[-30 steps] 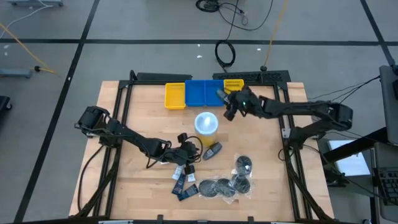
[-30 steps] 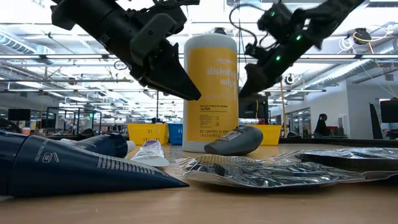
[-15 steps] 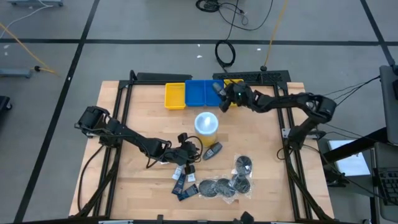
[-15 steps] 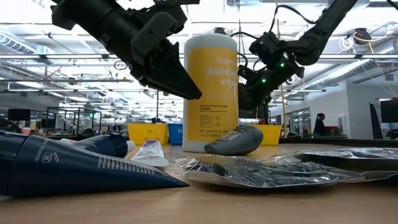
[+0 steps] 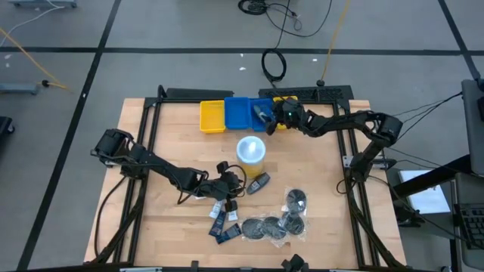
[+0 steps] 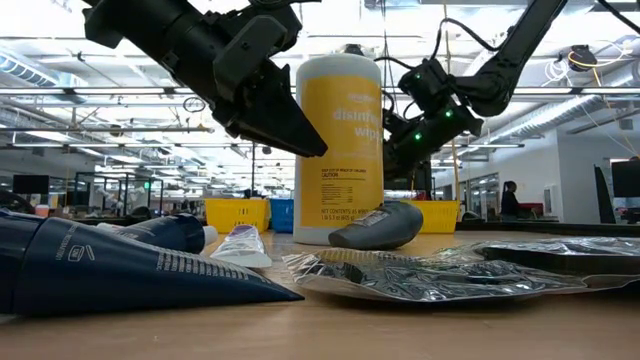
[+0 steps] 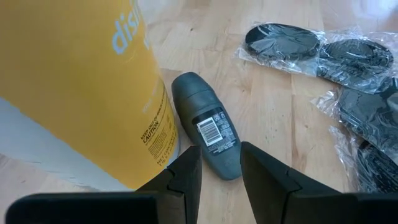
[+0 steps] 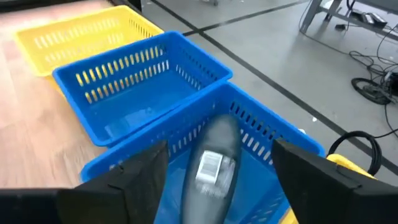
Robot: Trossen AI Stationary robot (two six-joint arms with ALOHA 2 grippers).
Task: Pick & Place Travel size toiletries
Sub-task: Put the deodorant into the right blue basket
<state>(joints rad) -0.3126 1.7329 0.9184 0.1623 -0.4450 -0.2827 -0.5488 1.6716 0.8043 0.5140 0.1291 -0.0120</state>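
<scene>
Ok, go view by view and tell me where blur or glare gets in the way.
Right wrist view: the grey bottle over the blue bin is motion-smeared. Low view: ceiling lights behind the yellow canister glare, and the near navy tube is soft. Left wrist view: the crinkled packets glint. High view: even light.

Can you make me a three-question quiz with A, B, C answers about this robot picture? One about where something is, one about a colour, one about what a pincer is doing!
1. Where is the right pincer?
A. Over the blue bin
B. Beside the round packets
C. Off the table

2. What colour is the tall cup?
A. Red
B. Green
C. Yellow

3. The right pincer's fingers are:
A. Squeezing the cup
B. Open, with a grey bottle blurred between them
C. Shut and empty

Answers: 1 A, the high view shows it there. 2 C, its side is yellow. 3 B, the right wrist view shows the wide gap.
</scene>
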